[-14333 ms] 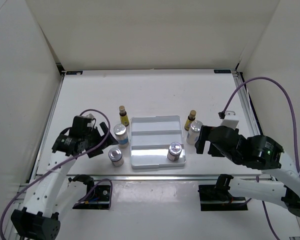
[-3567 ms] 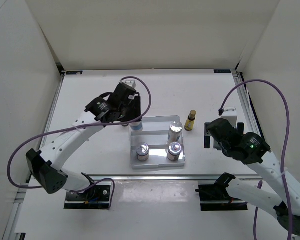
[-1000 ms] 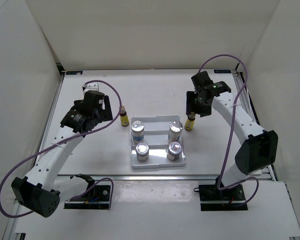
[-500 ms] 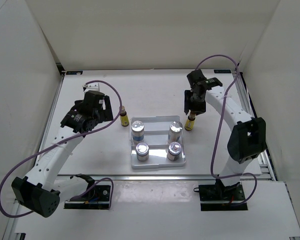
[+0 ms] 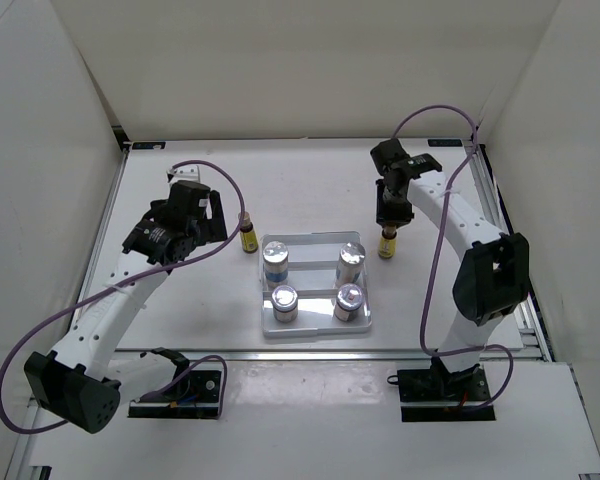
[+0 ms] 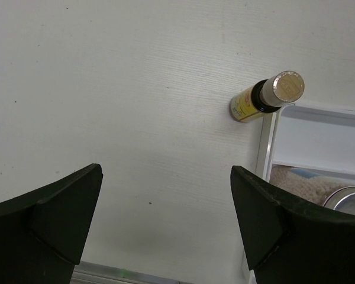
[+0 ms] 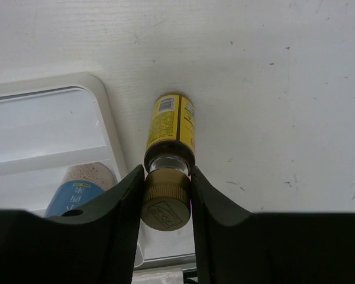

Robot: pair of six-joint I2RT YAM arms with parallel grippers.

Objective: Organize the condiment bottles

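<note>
Item, table [image 5: 180, 180]: white, walled on three sides. Item, tray [image 5: 313, 250]: shallow, white, rectangular, at mid-table. Items, four white bottles, silver-capped, upright inside the tray, two in the middle row [image 5: 277, 262] [image 5: 350, 262] and two in the near row [image 5: 285, 300] [image 5: 348, 300]; judged already placed. Item, right gripper [image 7: 164, 201]: reaching down from above, fingers closed against both sides of a tan cap, nothing else held. Item, left gripper [image 6: 165, 225]: jaws spread wide, empty, above bare table. Item, right brown bottle [image 7: 168, 127]: yellow-labelled, long axis vertical, base just beside the tray's right rim; whether it has left the table cannot be told. The tray lies directly to its left, so the carry is judged a short lift over the rim. Item, left brown bottle [image 6: 266, 100]: upright, ungripped, just outside the tray's far-left corner, ahead and to the right of the left gripper, which is the nearer arm; a top-down approach onto the cap is judged suitable.
</note>
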